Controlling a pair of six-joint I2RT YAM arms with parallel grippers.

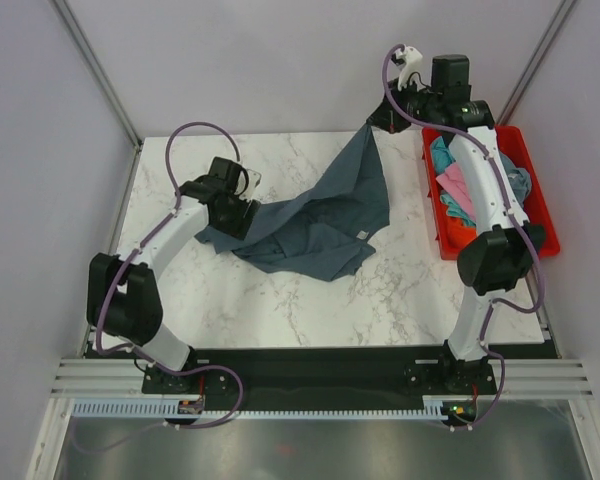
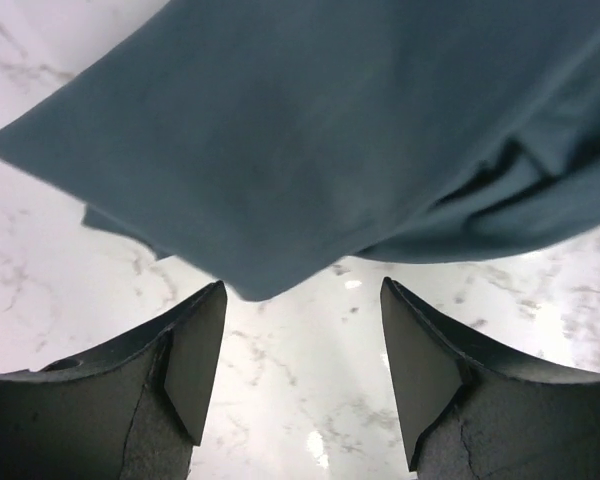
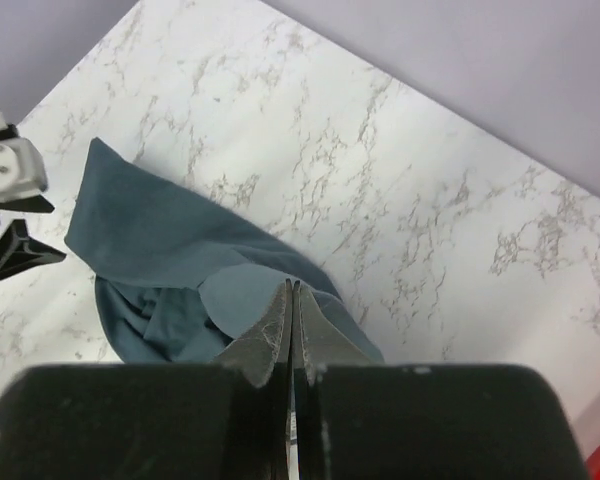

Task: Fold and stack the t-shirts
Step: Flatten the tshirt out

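A large dark slate-blue t-shirt (image 1: 330,215) lies crumpled across the middle of the marble table, a small white tag (image 1: 361,236) on its right edge. Its far corner is pulled up to my right gripper (image 1: 380,122), which is shut on the cloth. In the right wrist view the shirt (image 3: 150,240) rises to the closed tips of that gripper (image 3: 292,285). My left gripper (image 1: 245,208) stands open at the shirt's left edge. In the left wrist view the shirt's hem (image 2: 330,130) lies just ahead of this gripper (image 2: 300,290), with bare marble between the fingers.
A red plastic bin (image 1: 536,190) stands at the table's right edge, under the right arm. It holds a pink shirt (image 1: 458,185) and a teal one (image 1: 442,155). Grey walls close in the table at the back and both sides.
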